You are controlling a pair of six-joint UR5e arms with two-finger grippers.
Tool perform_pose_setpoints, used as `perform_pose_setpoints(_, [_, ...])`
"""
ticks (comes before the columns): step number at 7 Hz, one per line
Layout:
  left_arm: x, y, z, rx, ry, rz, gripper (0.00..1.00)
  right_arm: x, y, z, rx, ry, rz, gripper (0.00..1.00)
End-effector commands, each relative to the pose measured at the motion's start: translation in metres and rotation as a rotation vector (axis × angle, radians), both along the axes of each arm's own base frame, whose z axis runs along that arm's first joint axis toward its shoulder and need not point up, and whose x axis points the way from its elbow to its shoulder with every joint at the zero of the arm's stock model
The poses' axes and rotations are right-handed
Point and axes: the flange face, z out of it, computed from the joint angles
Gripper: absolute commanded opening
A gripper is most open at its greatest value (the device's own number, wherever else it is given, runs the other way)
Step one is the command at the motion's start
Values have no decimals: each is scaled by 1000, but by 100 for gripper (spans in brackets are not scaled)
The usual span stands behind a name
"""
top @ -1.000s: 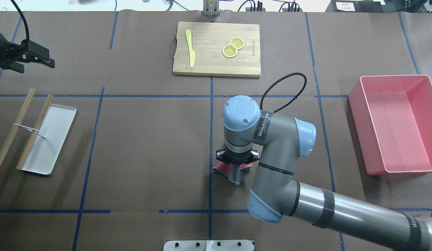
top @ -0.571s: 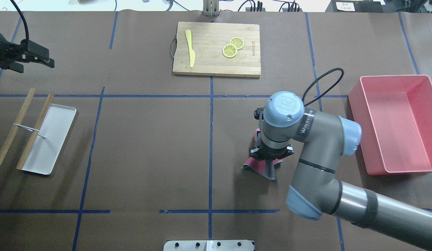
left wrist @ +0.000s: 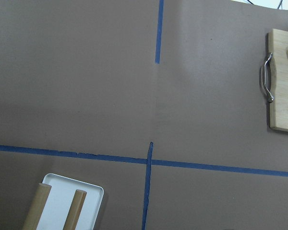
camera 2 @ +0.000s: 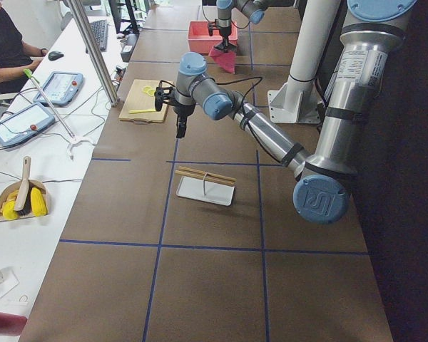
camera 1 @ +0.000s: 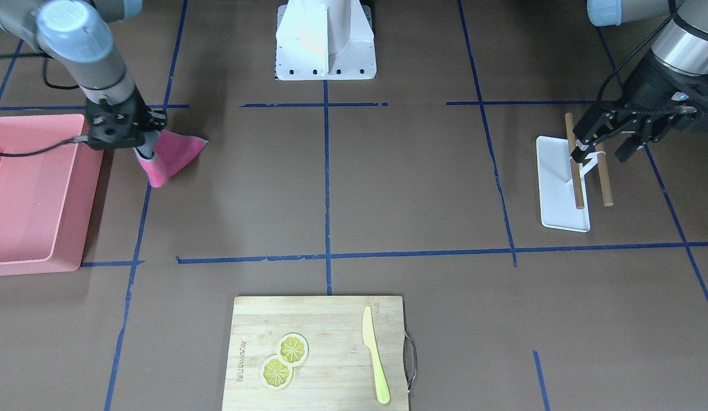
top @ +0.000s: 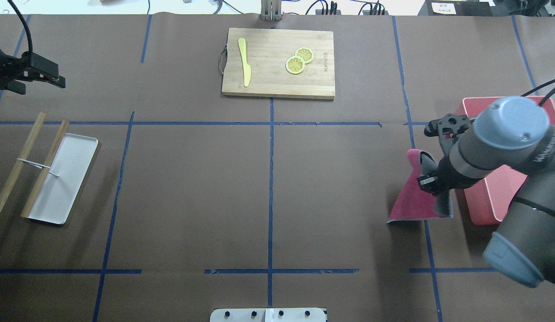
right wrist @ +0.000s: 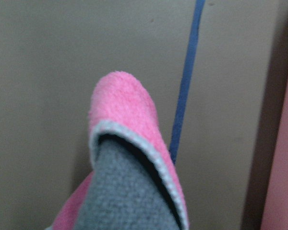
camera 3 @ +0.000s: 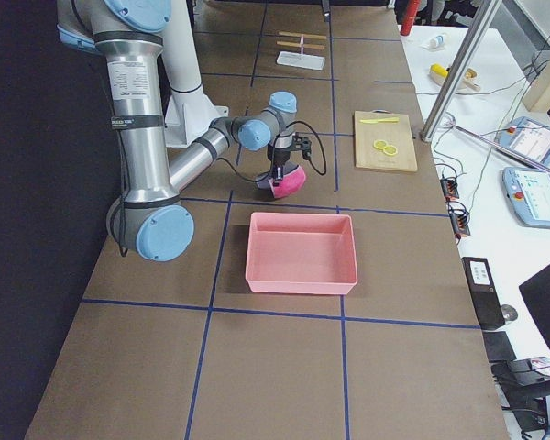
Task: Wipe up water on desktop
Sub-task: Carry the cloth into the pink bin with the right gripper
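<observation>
The table (top: 192,179) is a broad brown surface split into rectangles by blue tape lines, running past every edge of the overhead view but the top one. At its right end the right pincer (camera 1: 143,147) is closed on a pink cloth (top: 411,201) with a grey back, gripping it by a bunched fold near the top. The cloth's lower edge fans out and hangs just above the table, over a blue tape line. The cloth is just beside the near wall of a pink bin (top: 483,210). In the front-facing view a narrow shadowed strip of table separates the two, and the pincer's body hangs over that strip.

From the cloth's free corner toward the robot's left, a wide run of brown surface crossed only by tape lines reaches a white tray (top: 65,179), well apart. Two wooden sticks (top: 18,163) lie along the tray's outer edge, one on it and one beside it.

At the far edge, in the middle, a cutting board (top: 277,62) carries a yellow knife (top: 244,62) and two lemon slices (top: 299,60).

The left pincer (camera 1: 598,153) hangs above the table beyond the tray, its fingers spread apart and holding nothing.
</observation>
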Motion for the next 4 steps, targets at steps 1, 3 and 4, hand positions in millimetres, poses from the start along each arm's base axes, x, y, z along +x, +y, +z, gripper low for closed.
perform_pose_setpoints(1, [-31,1,31,54,-65,37,92,113,-23,17,-45,-83,58,0])
perform_pose_setpoints(3, [-35,4,41,56,-80,50,93,224,-9,95,19,-32,-7,0])
perform_pose_setpoints(4, [-35,4,42,55,-78,51,93,256,-2,127,25,-11,-27,0])
